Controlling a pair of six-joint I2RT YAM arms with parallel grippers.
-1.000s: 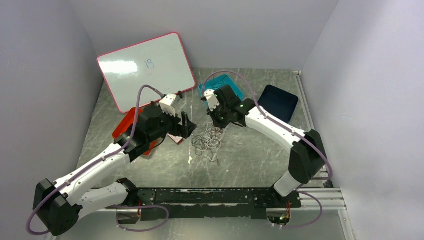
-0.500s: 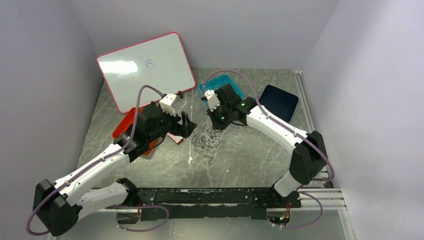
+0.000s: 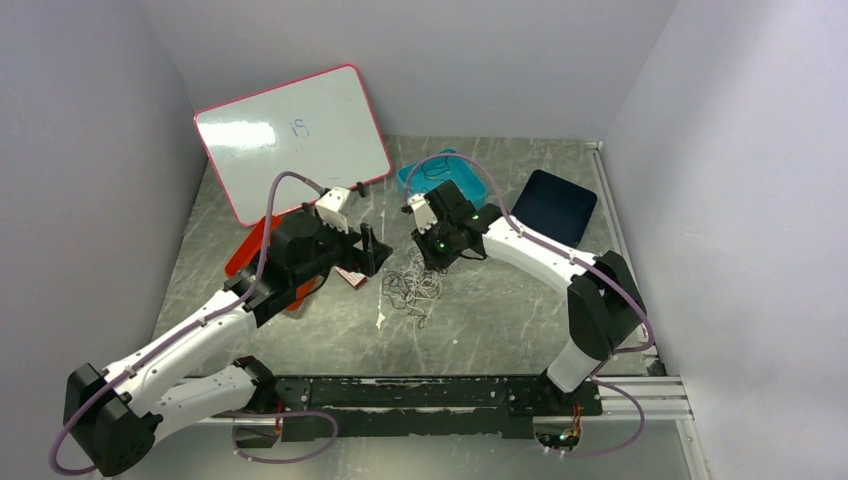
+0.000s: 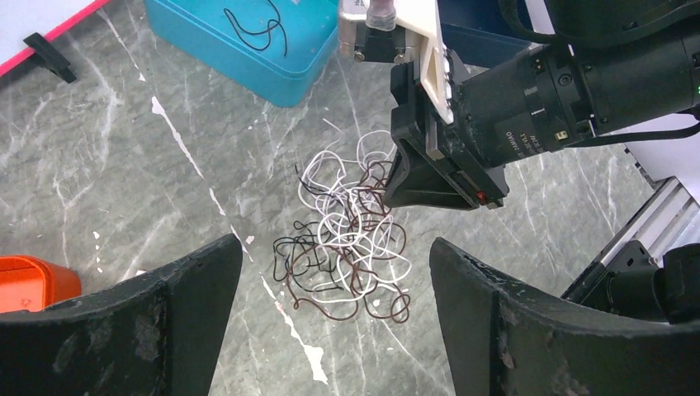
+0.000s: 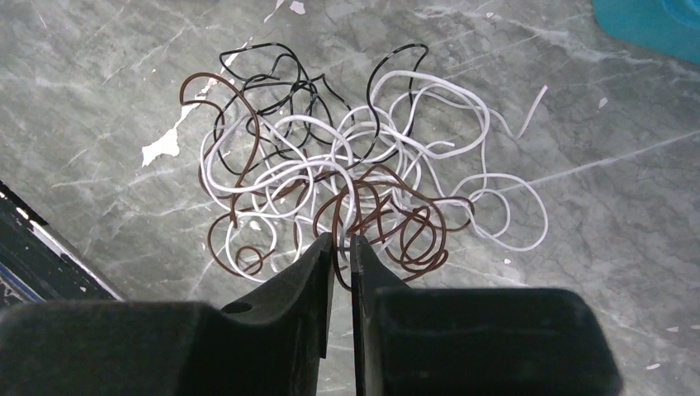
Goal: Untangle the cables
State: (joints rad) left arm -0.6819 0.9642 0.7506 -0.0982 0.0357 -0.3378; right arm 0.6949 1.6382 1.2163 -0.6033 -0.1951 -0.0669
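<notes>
The cables [image 3: 412,283] lie in one loose tangle of white, brown and black strands on the grey marbled table. My left gripper [image 3: 372,250] hovers just left of the pile, open wide, and the tangle [image 4: 347,239] shows between its fingers. My right gripper [image 3: 432,258] points down at the pile's far edge, its body [image 4: 462,132] low over the strands. In the right wrist view its jaws [image 5: 341,241] stand a narrow slit apart. A brown loop [image 5: 338,272] of the tangle [image 5: 347,181] runs through that slit.
A teal tray [image 3: 470,178] behind the pile holds a loose black cable [image 4: 256,21]. A dark blue tray [image 3: 555,205] sits at the back right and an orange tray [image 3: 250,250] under the left arm. A whiteboard [image 3: 290,135] leans at the back left.
My right gripper has moved down and left onto the pile's far edge, and its jaws have parted to a slit. The left arm has hardly moved.
</notes>
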